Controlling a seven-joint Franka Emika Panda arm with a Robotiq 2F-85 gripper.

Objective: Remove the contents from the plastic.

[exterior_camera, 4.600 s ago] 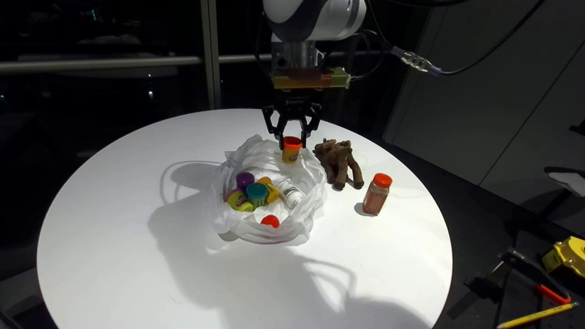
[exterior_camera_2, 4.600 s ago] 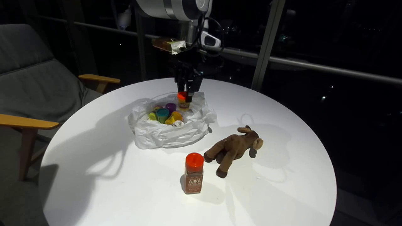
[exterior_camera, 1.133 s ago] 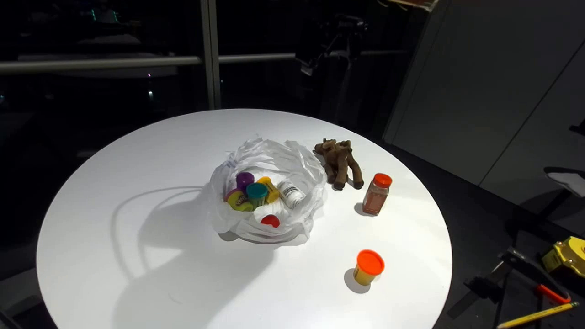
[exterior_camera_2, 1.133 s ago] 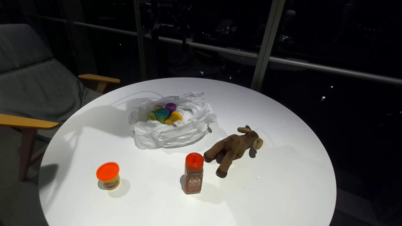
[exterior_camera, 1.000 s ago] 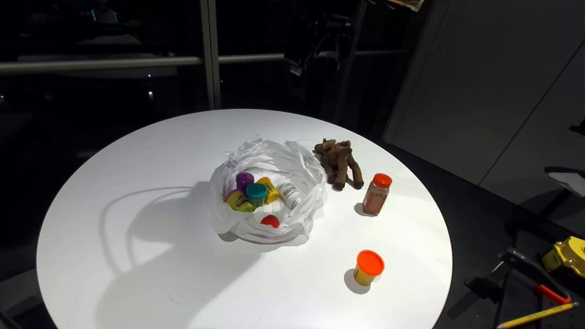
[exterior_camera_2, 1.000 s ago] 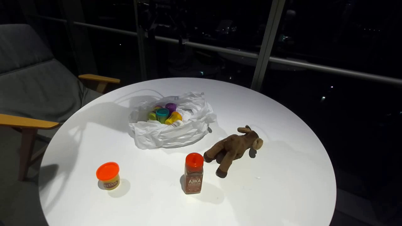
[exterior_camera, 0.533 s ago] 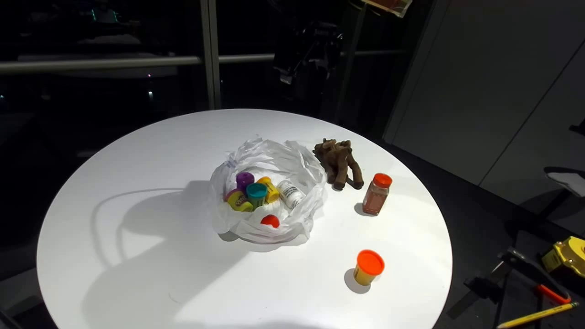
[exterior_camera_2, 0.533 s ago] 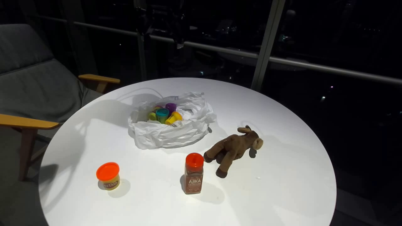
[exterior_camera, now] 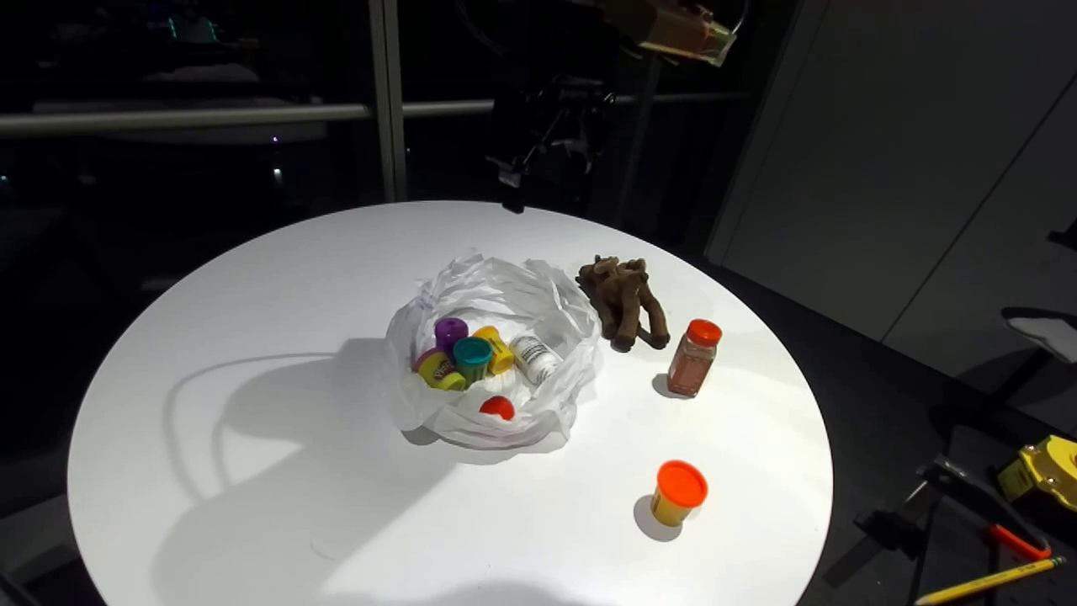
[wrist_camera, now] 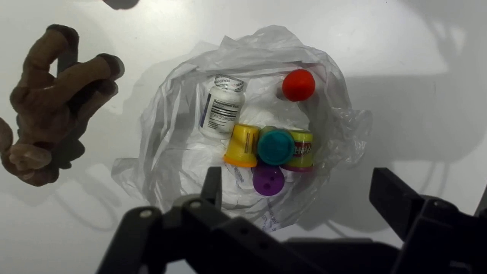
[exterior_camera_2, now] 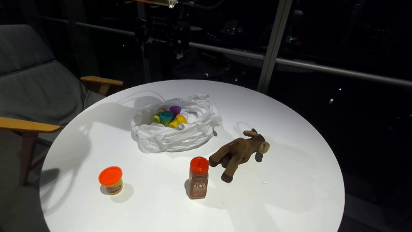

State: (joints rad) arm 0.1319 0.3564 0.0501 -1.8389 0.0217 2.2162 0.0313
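Note:
The plastic, a crumpled whitish bag, lies spread on the table. Inside it are a purple piece, a yellow tub, a teal-lidded tub, a yellow-green tub, a white bottle and a red round piece. Outside the bag are the brown animal, the red-capped brown bottle and an orange-lidded tub. High above the table's far side, my gripper hangs open, apart from everything, its jaws wide with nothing gripped. It is dark against the window in both exterior views.
The round white table carries everything. A grey chair with wooden arms stands near its edge. Beside the table, a yellow tape measure and a pencil lie on a dark surface.
The orange-lidded tub, between my jaws at the bag some seconds ago, now stands alone on the table. Over the last second my open gripper has come lower and nearer the bag.

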